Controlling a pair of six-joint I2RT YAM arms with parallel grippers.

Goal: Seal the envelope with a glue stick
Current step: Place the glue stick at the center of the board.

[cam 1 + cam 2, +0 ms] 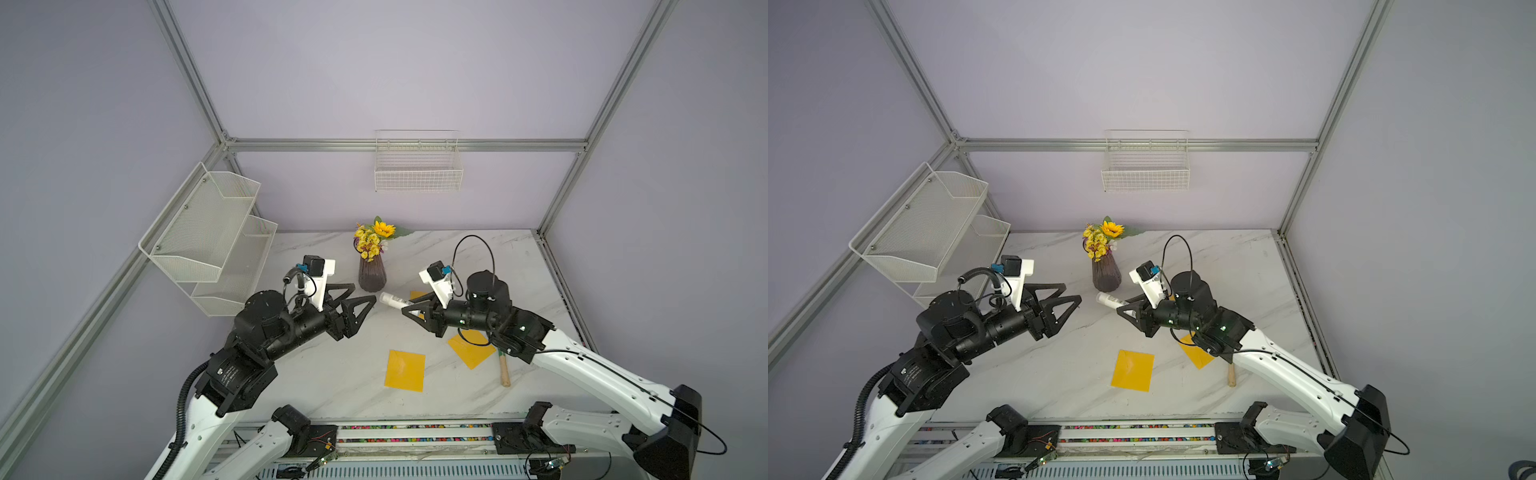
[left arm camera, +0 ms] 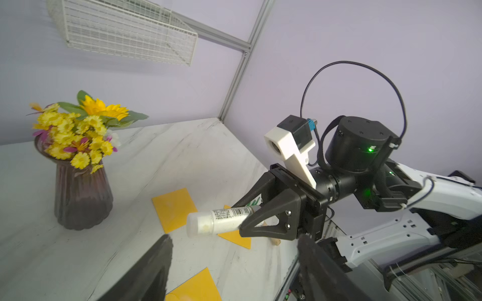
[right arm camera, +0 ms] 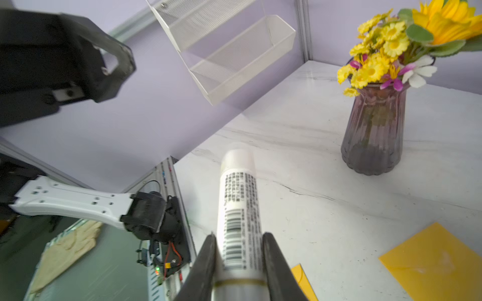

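The glue stick hangs just beside the vase in both top views, raised off the tabletop. In your left wrist view, your left jaws stand apart, empty. In your right wrist view, your right jaws clamp its labelled body.

A narrow gap of air separates the left claw, jaws apart, from the right claw. The glue stick clamped in the right claw juts into that gap. Just behind it a dark vase of flowers blocks the way toward the back wall. The front middle of the table is open, with only a flat yellow envelope lying there. A wooden handle lies near the right arm. A mesh shelf juts from the left wall behind the left arm. A wire basket hangs high on the back wall, well above the table.
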